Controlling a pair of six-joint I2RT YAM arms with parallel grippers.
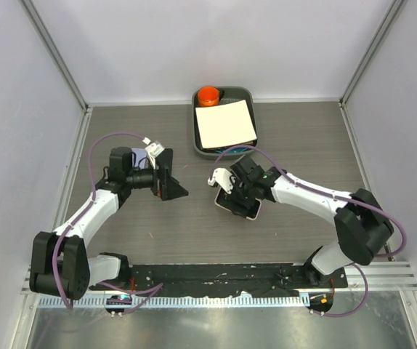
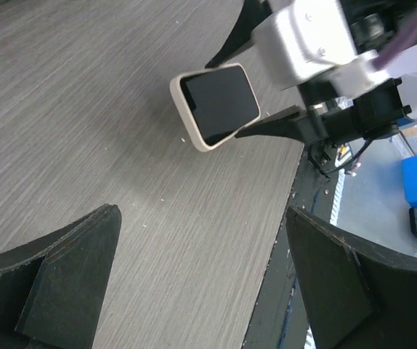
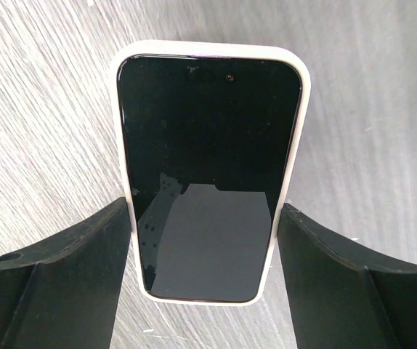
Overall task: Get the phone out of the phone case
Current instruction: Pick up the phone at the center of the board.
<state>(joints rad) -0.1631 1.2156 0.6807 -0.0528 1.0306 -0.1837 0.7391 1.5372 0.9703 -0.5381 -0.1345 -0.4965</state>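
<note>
close to me, both arm bases sit on a black rail (image 1: 216, 275) at the table (image 1: 158, 233) edge. further in, the left gripper (image 1: 176, 174) hangs spread wide with nothing between its fingers, turned toward the phone and well apart from it. to its right, the right gripper (image 3: 205, 269) has its fingers (image 3: 70, 276) pressed against both long sides of the case (image 3: 296, 145), grasping it near one end. the phone (image 3: 208, 160) sits fully inside that case, screen up, just right of the table's middle. its glass is black, dotted with dust and smudges, with a small camera dot near the top edge. the case shows as a pale cream rim all round it, corners rounded. whether it lies flat on the wood i cannot tell. at the far edge stands a dark tray (image 1: 196, 138), holding a white pad (image 1: 225, 123) and, in its far left corner, a round orange thing (image 1: 208, 95).
</note>
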